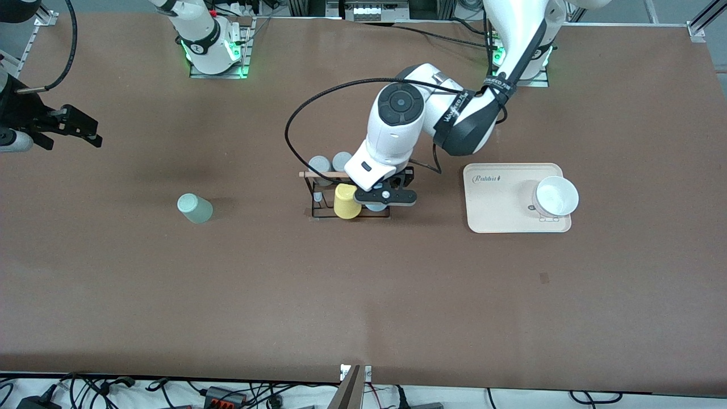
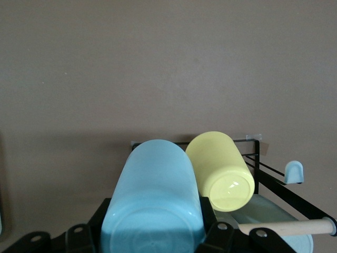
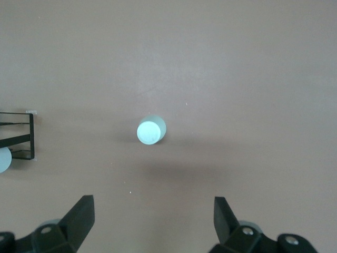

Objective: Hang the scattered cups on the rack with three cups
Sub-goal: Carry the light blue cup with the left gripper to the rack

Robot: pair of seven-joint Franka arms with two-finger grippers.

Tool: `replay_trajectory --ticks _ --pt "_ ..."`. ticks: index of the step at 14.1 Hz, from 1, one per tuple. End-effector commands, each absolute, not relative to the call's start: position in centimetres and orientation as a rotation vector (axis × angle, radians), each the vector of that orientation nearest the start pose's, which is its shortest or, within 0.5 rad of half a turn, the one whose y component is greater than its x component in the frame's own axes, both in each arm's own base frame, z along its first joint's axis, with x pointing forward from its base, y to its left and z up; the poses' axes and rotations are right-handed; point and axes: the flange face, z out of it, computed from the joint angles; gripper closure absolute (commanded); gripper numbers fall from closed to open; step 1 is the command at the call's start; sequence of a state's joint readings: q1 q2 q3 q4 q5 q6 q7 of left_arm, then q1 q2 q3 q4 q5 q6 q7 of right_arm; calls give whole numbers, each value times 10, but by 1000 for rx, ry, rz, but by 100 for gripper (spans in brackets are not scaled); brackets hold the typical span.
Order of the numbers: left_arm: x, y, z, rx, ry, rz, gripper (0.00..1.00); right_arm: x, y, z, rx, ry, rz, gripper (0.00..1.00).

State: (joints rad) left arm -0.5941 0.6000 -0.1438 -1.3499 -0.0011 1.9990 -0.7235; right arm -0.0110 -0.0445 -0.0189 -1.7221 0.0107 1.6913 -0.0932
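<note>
Left hand (image 1: 379, 200) grips light blue cup (image 2: 152, 203) at rack (image 1: 318, 196), crowded by yellow cup (image 1: 346, 201) | right hand (image 1: 74, 128) waits, open, over counter (image 1: 363, 295) edge | mint cup (image 1: 195, 208) stands alone | bowl (image 1: 556, 196) on tray (image 1: 494, 207)

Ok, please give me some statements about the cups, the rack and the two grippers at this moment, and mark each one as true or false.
1. The left gripper is shut on the light blue cup at the rack. True.
2. The mint green cup hangs on the rack. False: it stands on the table, toward the right arm's end.
3. The right gripper is open and holds nothing. True.
4. The yellow cup sits on the tray. False: it is on the rack, beside the light blue cup.
5. A white bowl rests on the tray. True.
</note>
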Motion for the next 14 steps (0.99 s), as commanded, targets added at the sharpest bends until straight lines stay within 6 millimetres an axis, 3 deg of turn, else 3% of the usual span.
replay_trajectory --ticks 1,6,14 --pt "552 -480 376 -3205 -9 12 59 548 -16 591 -3131 -95 -8 0" --pt "552 -485 361 -3184 17 -20 59 556 -18 576 -3123 -100 34 0" --pt "555 -489 329 -3165 42 -41 59 559 -19 573 -3124 -79 39 0"
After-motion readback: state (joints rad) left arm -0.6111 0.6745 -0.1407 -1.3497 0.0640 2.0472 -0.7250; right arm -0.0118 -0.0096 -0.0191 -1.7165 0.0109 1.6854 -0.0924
